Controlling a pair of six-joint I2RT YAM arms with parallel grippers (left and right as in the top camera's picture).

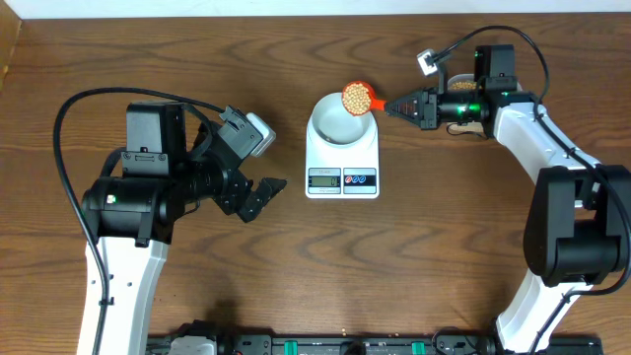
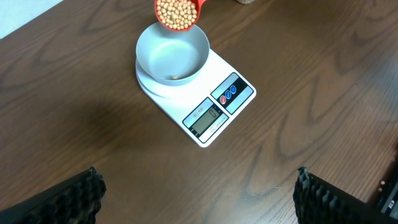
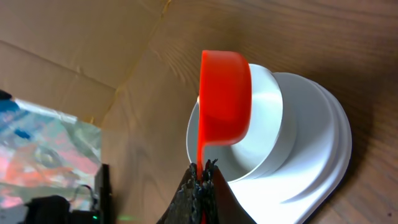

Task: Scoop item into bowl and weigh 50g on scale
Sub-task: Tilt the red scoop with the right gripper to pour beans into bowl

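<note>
Gripping the thin handle of an orange-red scoop (image 3: 225, 99), the right gripper (image 1: 399, 105) has its jaws closed tight on it, right of the scale in the overhead view.
- Scoop: heaped with tan beans (image 2: 176, 14). It hangs above the upper right rim of the bowl (image 1: 335, 123), handle running right to the gripper.
- Bowl: pale and round, sitting on the upper half of the scale (image 1: 341, 158), centre top of the frame. A small tan speck lies on its floor in the left wrist view, too small to identify.
- Scale: white, flat on the wooden table (image 1: 296, 276), display and three buttons along its lower edge. The reading is 0.
- Left gripper (image 1: 266, 195): jaws wide apart and empty, lower left of the scale and clear of it.
</note>
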